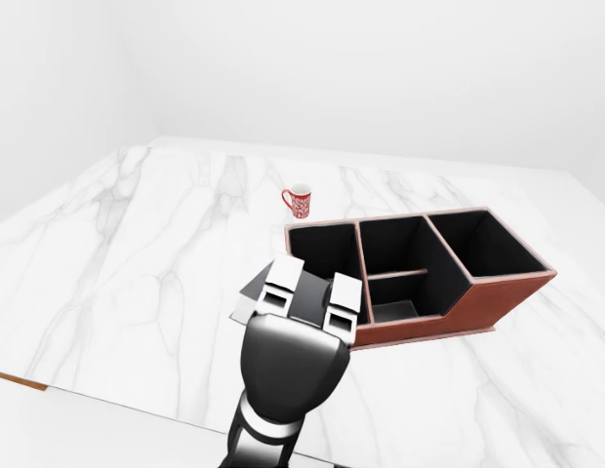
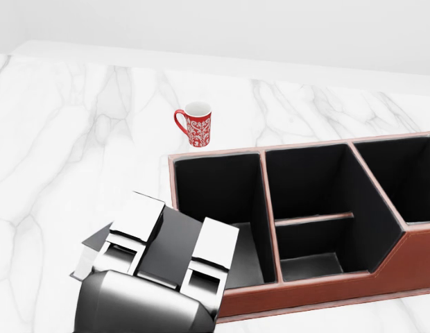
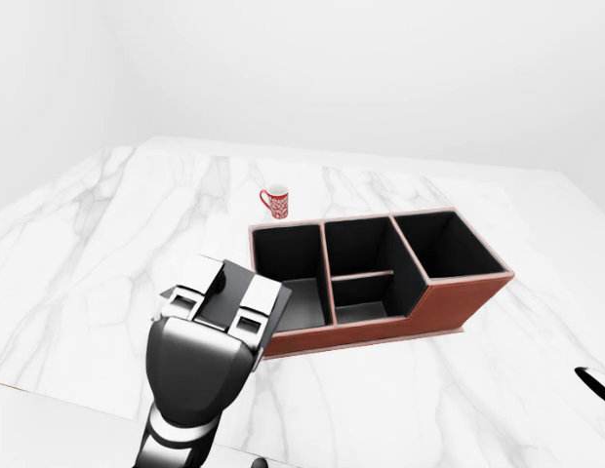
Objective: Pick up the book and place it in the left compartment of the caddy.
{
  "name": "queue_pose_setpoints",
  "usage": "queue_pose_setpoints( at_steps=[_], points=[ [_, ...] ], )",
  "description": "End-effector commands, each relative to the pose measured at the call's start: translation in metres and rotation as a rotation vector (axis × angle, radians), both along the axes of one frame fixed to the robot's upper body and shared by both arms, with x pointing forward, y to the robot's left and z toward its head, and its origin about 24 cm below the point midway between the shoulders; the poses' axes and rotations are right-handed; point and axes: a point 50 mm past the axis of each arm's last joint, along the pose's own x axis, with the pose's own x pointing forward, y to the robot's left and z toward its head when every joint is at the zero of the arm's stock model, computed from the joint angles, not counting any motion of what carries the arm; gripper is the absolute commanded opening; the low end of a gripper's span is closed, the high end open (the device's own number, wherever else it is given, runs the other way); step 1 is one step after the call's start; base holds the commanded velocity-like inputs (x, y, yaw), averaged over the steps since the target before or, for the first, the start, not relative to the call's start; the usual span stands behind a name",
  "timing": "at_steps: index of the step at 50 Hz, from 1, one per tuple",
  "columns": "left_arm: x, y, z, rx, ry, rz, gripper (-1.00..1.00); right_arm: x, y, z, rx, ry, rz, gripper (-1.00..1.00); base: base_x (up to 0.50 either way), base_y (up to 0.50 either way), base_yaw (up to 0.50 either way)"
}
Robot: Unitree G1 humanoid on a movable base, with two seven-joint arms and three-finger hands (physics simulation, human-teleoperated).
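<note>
One hand matters — the left hand (image 2: 166, 253), fingers clenched on the dark book (image 2: 175, 243), with the caddy's (image 2: 402, 260) left compartment (image 2: 218, 187) just to its right.

I get bright, even, diffuse light in all three views, with no single source I can pick out. The marble table (image 1: 137, 253) reads nearly shadowless; only a faint soft shadow lies under the caddy (image 3: 449, 307). Its compartments are dark inside, their floors catching a dull grey sheen. My left hand (image 2: 170, 253) shows pale glare on the finger plates (image 2: 139, 216) and a soft gradient across the glossy wrist. Everything is sharp, without blur, noise or edge distortion. The far wall washes out almost white.
</note>
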Motion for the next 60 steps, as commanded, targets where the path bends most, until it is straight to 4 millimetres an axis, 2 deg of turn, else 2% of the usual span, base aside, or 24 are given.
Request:
queue_pose_setpoints(
  at_steps=[1, 9, 10, 11, 27, 50, 52, 60],
  points=[
    [-0.002, -0.007, 0.003, -0.017, -0.033, -0.043, -1.00, -0.001, 0.001, 0.002, -0.010, -0.003, -0.005, 1.00, 0.00, 0.00, 0.00],
    [-0.008, -0.005, 0.004, -0.020, -0.035, -0.054, -1.00, 0.000, 0.001, 0.002, -0.007, -0.002, -0.003, 1.00, 0.00, 0.00, 0.00],
    [-0.017, -0.004, -0.008, 0.002, -0.033, -0.082, -1.00, -0.001, 0.001, 0.003, -0.012, -0.007, -0.010, 1.00, 0.00, 0.00, 0.00],
    [-0.018, -0.004, -0.009, 0.004, -0.033, -0.087, -1.00, -0.002, 0.001, 0.003, -0.012, -0.007, -0.010, 1.00, 0.00, 0.00, 0.00],
    [-0.018, -0.005, -0.009, 0.010, -0.033, -0.097, -1.00, -0.002, 0.001, 0.003, -0.013, -0.007, -0.010, 1.00, 0.00, 0.00, 0.00],
    [-0.016, -0.006, -0.008, 0.013, -0.028, -0.094, -1.00, -0.003, 0.001, 0.006, -0.022, -0.017, -0.014, 1.00, 0.00, 0.00, 0.00],
    [-0.012, -0.014, -0.010, 0.055, -0.014, -0.112, -1.00, -0.003, 0.001, 0.006, -0.022, -0.015, -0.012, 1.00, 0.00, 0.00, 0.00],
    [-0.003, -0.022, -0.010, 0.076, 0.007, -0.116, -1.00, -0.001, 0.001, 0.003, -0.011, -0.005, -0.009, 1.00, 0.00, 0.00, 0.00]
  ],
)
